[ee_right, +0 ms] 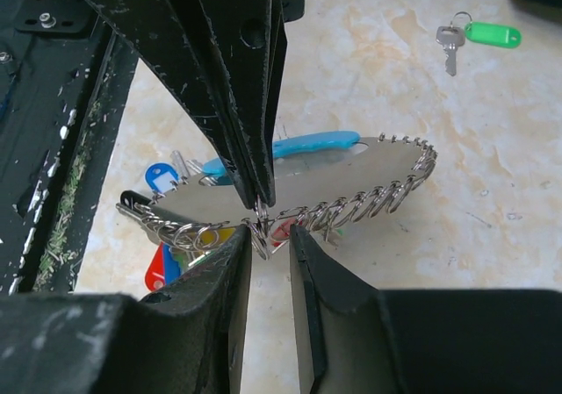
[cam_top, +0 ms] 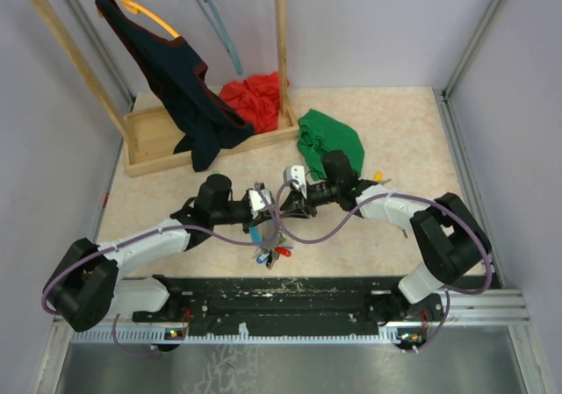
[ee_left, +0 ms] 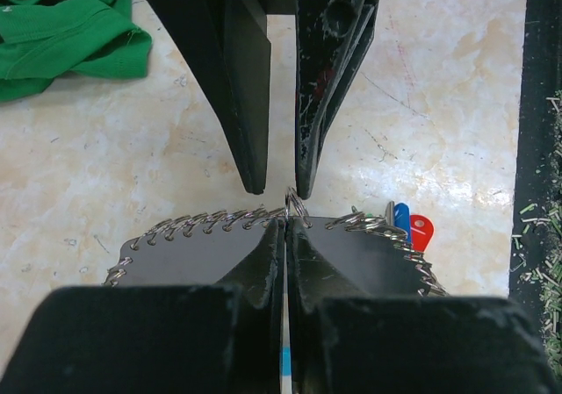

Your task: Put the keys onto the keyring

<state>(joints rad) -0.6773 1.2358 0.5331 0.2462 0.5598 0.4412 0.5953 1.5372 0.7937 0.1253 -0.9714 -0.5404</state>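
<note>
The keyring (ee_right: 386,192) is a flat grey metal plate edged with many small wire rings, with a light-blue plastic segment (ee_right: 307,144) and a cluster of colour-tagged keys (cam_top: 272,254) hanging from it. My left gripper (ee_left: 287,223) is shut on one of the keyring's wire rings and holds it above the table. The right gripper (ee_right: 270,234) faces it tip to tip, jaws a little apart, with one small split ring (ee_right: 261,239) in the gap beside its left finger. One of the keys, with a green tag (ee_right: 490,34), lies loose on the table beyond the keyring.
A green cloth (cam_top: 329,139) lies just behind the two wrists. A wooden clothes rack (cam_top: 211,135) at the back left holds a dark garment (cam_top: 176,69), with a red cloth (cam_top: 255,96) on its base. A black rail (cam_top: 281,293) runs along the near edge.
</note>
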